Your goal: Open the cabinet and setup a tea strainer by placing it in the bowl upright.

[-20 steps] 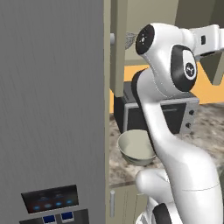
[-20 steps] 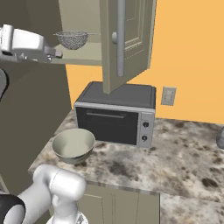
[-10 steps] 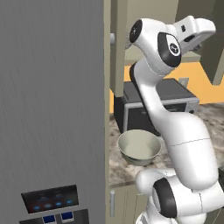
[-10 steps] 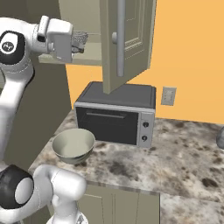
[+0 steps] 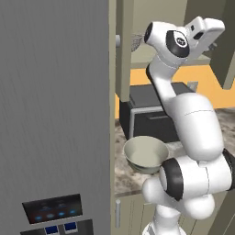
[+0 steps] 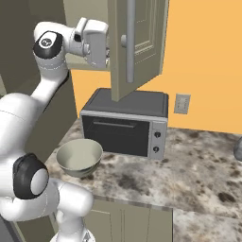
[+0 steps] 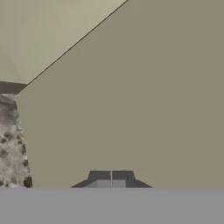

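We see the cabinet with one panelled door swung out toward us, its long grey bar handle running down the door's edge in the right base view. The white arm is raised high, and its hand sits up at the level of the cabinet's open compartment, partly behind that door in the right base view.

In the hand view the gripper has its two dark tips pressed together with no gap and nothing between them; they face a broad flat beige panel (which part of the cabinet it is we cannot tell), with a patch of speckled stone to the left.

The tea strainer shows in the left base view as a bit of grey mesh at the cabinet's shelf level, just beside the arm's upper joint and mostly hidden by it.

The bowl stands upright and empty on the speckled countertop, just in front of the left corner of the black toaster oven. In the left base view the bowl sits between the tall grey refrigerator and the arm's lower body.
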Controlling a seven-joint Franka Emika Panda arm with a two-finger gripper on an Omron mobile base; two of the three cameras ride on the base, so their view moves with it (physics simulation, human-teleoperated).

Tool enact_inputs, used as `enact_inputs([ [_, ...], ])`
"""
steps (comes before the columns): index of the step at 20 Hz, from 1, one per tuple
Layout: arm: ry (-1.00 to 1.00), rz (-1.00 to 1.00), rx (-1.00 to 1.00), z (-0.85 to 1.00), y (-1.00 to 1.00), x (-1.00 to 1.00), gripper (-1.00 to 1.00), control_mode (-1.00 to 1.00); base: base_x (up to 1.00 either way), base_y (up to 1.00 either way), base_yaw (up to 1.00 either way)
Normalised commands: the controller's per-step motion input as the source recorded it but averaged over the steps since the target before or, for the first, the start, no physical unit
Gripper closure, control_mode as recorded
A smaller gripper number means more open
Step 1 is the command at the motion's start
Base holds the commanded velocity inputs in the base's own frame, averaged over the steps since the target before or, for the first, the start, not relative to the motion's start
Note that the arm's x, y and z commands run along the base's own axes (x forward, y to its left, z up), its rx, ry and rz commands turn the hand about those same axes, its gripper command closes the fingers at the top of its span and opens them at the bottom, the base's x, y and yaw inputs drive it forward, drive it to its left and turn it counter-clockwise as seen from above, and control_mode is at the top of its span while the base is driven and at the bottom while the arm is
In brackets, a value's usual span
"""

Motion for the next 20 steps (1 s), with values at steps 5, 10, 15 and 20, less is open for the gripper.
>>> enact_inputs([
  [5, 0.08, -0.11, -0.09, -0.25, -0.36, 0.33, 1.0, -1.0, 0.0, 0.0, 0.0],
  [10, 0.02, -0.17, -0.01, -0.01, -0.95, 0.01, 1.0, -1.0, 0.0, 0.0, 0.0],
  [15, -0.01, -0.12, 0.0, 0.0, -0.88, 0.0, 1.0, -1.0, 0.0, 0.0, 0.0],
  [20, -0.1, 0.12, -0.02, -0.07, 0.42, -0.02, 1.0, -1.0, 0.0, 0.0, 0.0],
])
